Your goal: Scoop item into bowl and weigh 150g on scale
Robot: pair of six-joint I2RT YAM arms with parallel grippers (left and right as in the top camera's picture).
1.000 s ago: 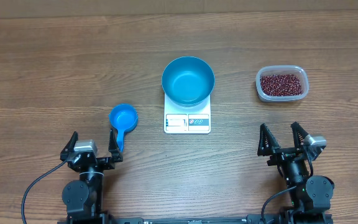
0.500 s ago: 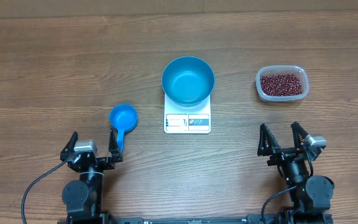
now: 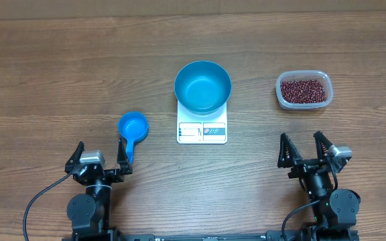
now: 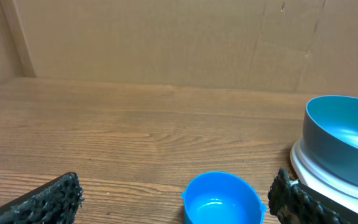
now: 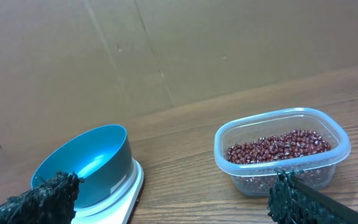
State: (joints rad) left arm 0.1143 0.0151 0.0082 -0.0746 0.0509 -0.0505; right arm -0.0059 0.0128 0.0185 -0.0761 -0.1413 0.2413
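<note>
The bright blue bowl stands empty on the white scale at the table's middle; it also shows in the left wrist view and the right wrist view. The dark red-brown beans fill a clear tub at the right, with the beans also seen from the right wrist. A small blue scoop lies left of the scale, handle toward my left gripper, which is open and empty just in front of it. My right gripper is open and empty, near the front edge below the tub.
A brown cardboard wall closes off the far side of the wooden table. The scale's display and buttons face the front edge. The scoop's cup lies between my left fingertips in the left wrist view.
</note>
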